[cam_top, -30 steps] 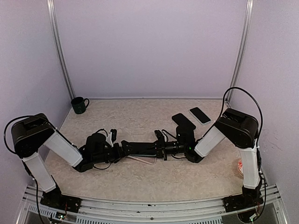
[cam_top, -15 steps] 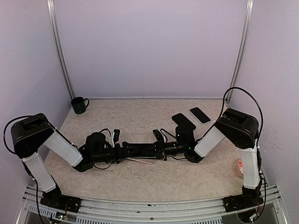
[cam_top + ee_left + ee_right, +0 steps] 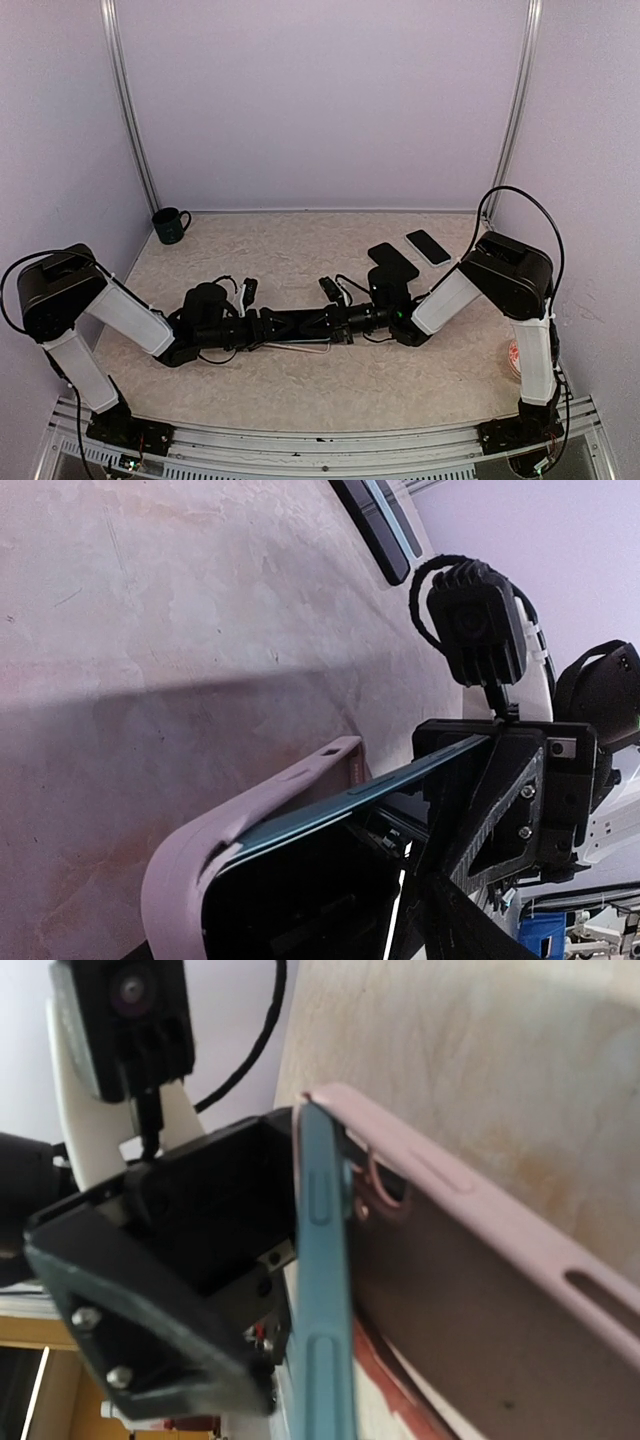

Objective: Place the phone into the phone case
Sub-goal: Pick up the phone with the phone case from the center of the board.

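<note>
A dark green mug (image 3: 170,225) stands upright well beyond and to the left of the left end effector (image 3: 268,325), near the back corner of the surface (image 3: 300,400). The left end effector is held low over the surface and pointed toward the right end effector (image 3: 338,318), so that the two are set tip to tip with only the task's things between them.

The left end effector is closing on one end of the pink phone case (image 3: 240,805). In the right wrist view, the corner of the case is seen lodged against its black fingers (image 3: 190,1210). Whether the case touches the surface cannot be told.

The phone (image 3: 400,778), teal along its edge, is seated with one end inside the curved corner of the case at the left end effector. From there it is angled out of the case, and a wedge-shaped gap is left between the two toward the right end effector. The other end of the phone is grasped by the right end effector, whose black fingers (image 3: 500,800) are closed on it.

Beyond the right end effector and apart from it, two flat items are laid on the surface. One is a black slab (image 3: 392,258), and just beside it is a smartphone (image 3: 428,247) with a pale rim.
</note>
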